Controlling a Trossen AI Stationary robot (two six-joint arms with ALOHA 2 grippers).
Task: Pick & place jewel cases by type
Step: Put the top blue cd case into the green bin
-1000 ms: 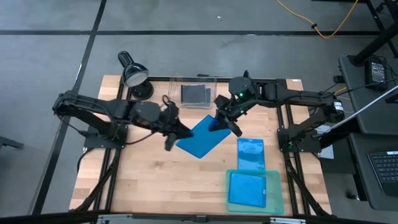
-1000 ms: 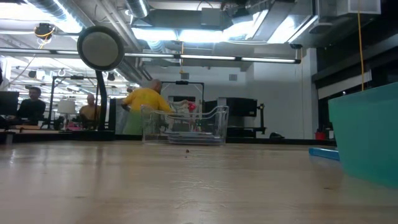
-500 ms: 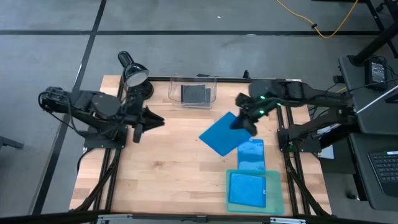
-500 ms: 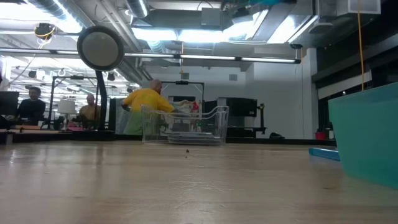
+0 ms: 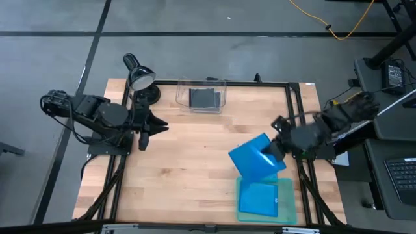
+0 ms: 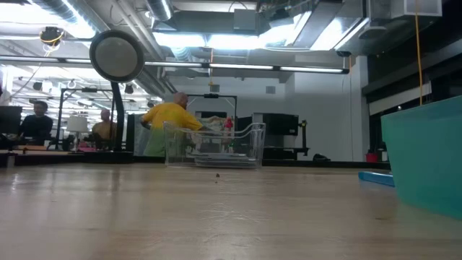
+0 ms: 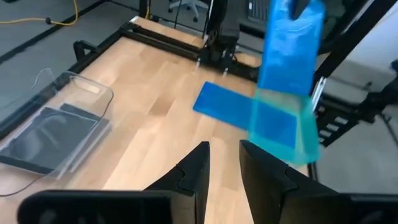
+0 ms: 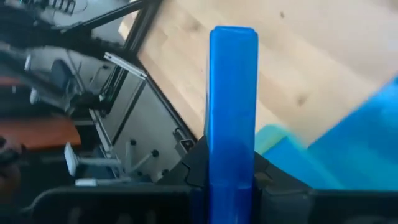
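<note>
One blue jewel case point(image 5: 255, 157): clamped edge-on in right gripper point(image 5: 275, 148), tilted above teal tray point(image 5: 289, 209).
Left gripper point(image 5: 155, 125): narrow gap, empty, left table edge.

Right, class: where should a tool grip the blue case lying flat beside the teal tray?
Probably across the two long edges of the flat blue case, coming from above. It lies flat, so only its thin edges offer purchase, and the teal tray crowds one end.

Blue jewel case point(image 7: 289, 46) aloft above teal tray point(image 7: 283, 127); clear bin point(image 7: 53, 127) aside.
</note>
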